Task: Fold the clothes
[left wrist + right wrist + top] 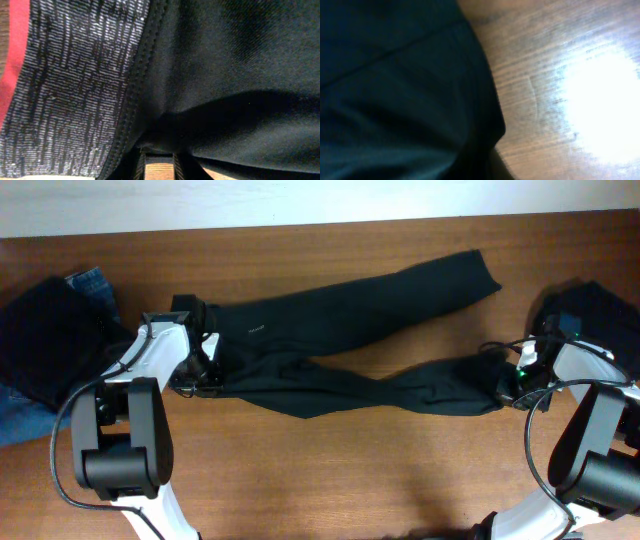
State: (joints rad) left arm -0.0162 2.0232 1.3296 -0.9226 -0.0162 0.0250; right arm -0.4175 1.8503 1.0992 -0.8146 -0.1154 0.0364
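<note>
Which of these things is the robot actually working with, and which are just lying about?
Part of the job: black trousers, spread across the table; left end effector at the waistband; right end effector at a leg end.
Lying about: blue jeans and a black garment at the left edge; another dark garment at the right edge.

1. We log one wooden table (400, 470), reddish-brown, with its grain running left to right. It fills nearly all of the overhead view.
2. Past its far edge runs a pale, flat strip (300, 200). We cannot tell if it is wall or floor.
3. The overhead view shows even light and a dull sheen on the wood.
4. In the right wrist view a hard white glare (600, 105) on the tabletop washes out the grain.
5. At the table's left end, blue jeans (92, 282) lie partly under a dark cloth (45, 340).
</note>
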